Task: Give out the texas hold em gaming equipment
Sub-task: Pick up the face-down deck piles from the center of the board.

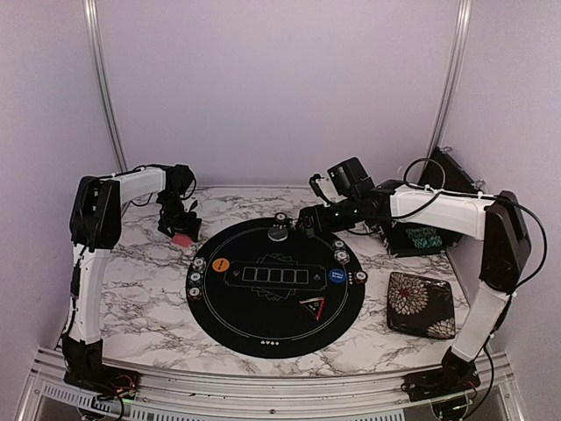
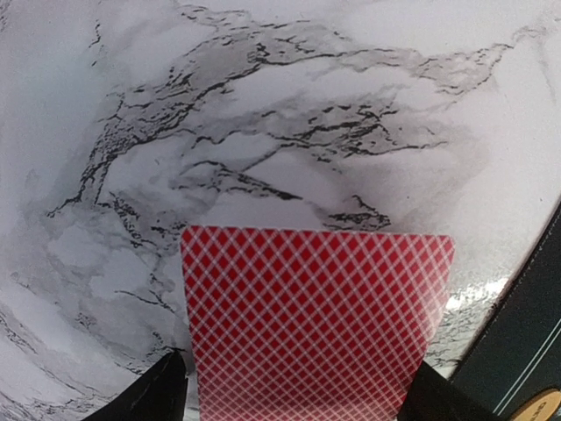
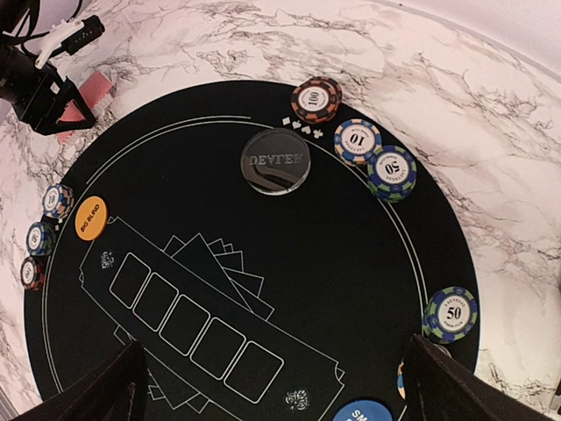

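**Card pickup in hand beside the poker mat**
The left gripper (image 1: 179, 227) straddles the red diamond-backed playing cards (image 2: 316, 324) on the marbled worktop (image 2: 263, 105), at middle left of the overhead frame; whether it grips them cannot be told. The right gripper (image 3: 280, 381) hangs released above the round black mat (image 3: 351, 246). Next probably: firm pinch, clean lift.

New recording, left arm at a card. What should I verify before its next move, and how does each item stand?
1. Red-backed card sits between the fingers of the left gripper: ok.
2. Left gripper clamped firmly on that card: cannot tell.
3. Card over the marble table, off the black mat: ok.
4. Right gripper open and empty: ok.
5. Right gripper well apart from the left gripper: ok.
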`<state>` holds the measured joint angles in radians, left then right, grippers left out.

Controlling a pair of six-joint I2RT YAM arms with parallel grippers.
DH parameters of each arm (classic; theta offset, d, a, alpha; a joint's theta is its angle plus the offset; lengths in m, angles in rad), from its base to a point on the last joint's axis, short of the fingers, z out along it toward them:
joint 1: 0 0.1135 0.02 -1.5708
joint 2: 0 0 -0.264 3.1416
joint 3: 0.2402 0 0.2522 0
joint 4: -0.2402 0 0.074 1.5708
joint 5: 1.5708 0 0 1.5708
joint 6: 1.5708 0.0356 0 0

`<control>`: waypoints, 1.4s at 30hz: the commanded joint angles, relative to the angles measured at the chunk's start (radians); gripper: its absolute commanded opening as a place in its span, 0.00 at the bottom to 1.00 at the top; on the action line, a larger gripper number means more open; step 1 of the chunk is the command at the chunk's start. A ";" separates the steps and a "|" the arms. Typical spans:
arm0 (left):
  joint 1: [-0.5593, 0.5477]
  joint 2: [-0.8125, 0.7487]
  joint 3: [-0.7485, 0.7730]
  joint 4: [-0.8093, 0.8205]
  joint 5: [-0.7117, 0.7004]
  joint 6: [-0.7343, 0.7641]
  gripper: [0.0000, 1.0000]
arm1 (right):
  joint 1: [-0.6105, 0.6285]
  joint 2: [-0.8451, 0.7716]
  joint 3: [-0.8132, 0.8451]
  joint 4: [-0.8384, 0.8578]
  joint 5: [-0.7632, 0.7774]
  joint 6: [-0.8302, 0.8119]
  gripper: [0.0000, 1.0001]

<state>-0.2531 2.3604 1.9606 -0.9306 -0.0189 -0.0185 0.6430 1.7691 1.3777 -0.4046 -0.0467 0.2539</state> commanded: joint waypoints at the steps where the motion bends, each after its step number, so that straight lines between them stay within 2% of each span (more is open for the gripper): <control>1: 0.006 -0.016 -0.023 -0.073 -0.006 0.012 0.82 | -0.007 0.000 0.018 0.003 -0.012 -0.011 0.99; 6: 0.006 -0.019 -0.034 -0.073 0.008 0.014 0.82 | -0.007 0.001 0.017 0.003 -0.014 -0.013 0.98; 9: 0.006 -0.020 -0.036 -0.076 0.014 0.014 0.88 | -0.008 0.001 0.017 0.004 -0.015 -0.014 0.98; 14: 0.006 -0.027 -0.039 -0.076 0.014 0.014 0.88 | -0.007 0.000 0.012 0.006 -0.015 -0.014 0.99; 26: 0.003 -0.016 -0.061 -0.079 0.014 0.055 0.78 | -0.007 -0.001 0.012 0.006 -0.018 -0.019 0.98; 37: -0.012 0.026 -0.039 -0.078 0.014 0.065 0.76 | -0.007 -0.009 0.000 0.010 -0.022 -0.017 0.98; 42: -0.012 0.034 -0.035 -0.078 0.014 0.069 0.71 | -0.007 -0.015 -0.009 0.012 -0.018 -0.016 0.98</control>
<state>-0.2607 2.3402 1.9282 -0.9493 -0.0093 0.0345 0.6426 1.7691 1.3750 -0.4042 -0.0628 0.2497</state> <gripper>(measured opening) 0.728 0.985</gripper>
